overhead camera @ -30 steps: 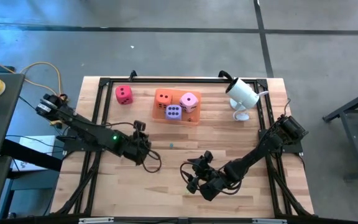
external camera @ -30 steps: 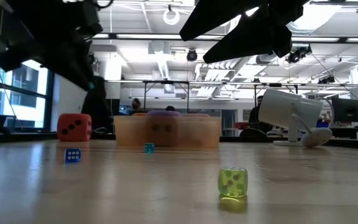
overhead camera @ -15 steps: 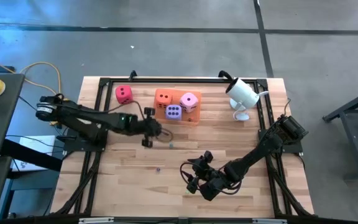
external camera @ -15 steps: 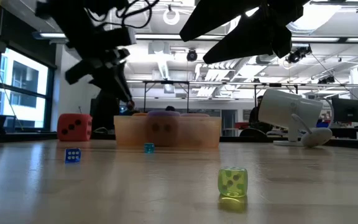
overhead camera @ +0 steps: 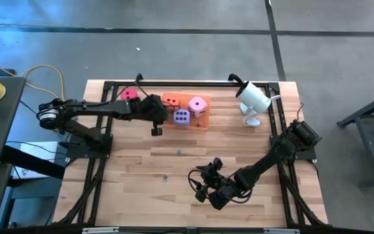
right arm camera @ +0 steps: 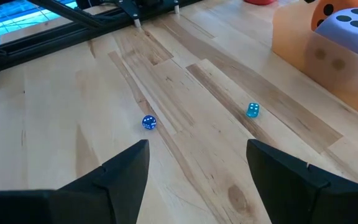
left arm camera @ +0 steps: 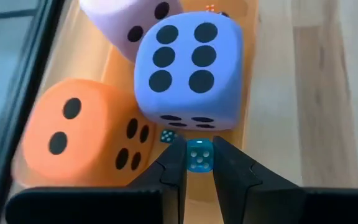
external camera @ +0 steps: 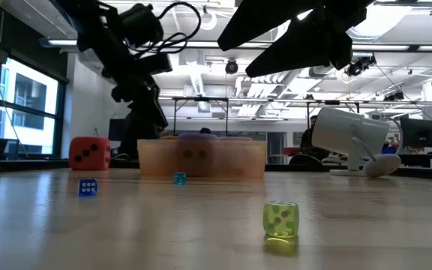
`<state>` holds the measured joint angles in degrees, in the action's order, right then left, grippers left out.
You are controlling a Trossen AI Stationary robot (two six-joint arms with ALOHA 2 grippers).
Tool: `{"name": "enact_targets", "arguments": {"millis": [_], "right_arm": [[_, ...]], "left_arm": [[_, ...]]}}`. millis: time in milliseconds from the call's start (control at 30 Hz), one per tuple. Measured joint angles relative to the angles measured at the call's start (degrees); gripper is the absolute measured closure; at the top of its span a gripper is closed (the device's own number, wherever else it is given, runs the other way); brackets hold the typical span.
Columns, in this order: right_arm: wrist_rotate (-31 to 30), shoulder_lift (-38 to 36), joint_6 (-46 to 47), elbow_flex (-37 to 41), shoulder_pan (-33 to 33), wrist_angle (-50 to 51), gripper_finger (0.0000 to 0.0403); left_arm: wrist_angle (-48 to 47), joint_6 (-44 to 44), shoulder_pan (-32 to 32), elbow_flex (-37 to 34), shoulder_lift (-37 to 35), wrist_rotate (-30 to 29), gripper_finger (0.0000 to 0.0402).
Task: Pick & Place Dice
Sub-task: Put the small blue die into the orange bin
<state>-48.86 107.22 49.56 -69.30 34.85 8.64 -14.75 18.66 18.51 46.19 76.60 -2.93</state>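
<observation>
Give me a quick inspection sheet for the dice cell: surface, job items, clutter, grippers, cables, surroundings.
Surface: wooden table inside a black frame.
Job's things: orange die, pink die and purple die sit in the orange tray; red die on the table beside the tray.
Clutter: white mug on stand; loose small dice: blue, teal, yellow-green; another small die in the tray.
Grippers: left gripper at the tray, shut on a small teal die; right gripper open, over the near table.
Cables: yellow cable by the left arm's base.
Surroundings: open workshop behind the table; people only faintly visible.
</observation>
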Motion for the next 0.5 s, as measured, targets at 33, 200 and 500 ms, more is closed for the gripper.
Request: {"name": "enact_targets", "arguments": {"millis": [33,200,500], "right_arm": [[0.02,0.0,0.02,0.0,0.0,0.0,0.0145],[0.02,0.0,0.13,0.0,0.0,-0.34,0.0145],[0.0,0.0,0.13,0.0,0.02,-0.33,0.0145]], "left_arm": [[0.15,-0.44,0.82,-0.03,0.03,1.59,0.0353],[0.06,-3.44,2.54,-0.06,0.04,1.63,0.0331],[0.21,-2.03,2.7,-0.68,0.07,0.43,0.0276]]}}
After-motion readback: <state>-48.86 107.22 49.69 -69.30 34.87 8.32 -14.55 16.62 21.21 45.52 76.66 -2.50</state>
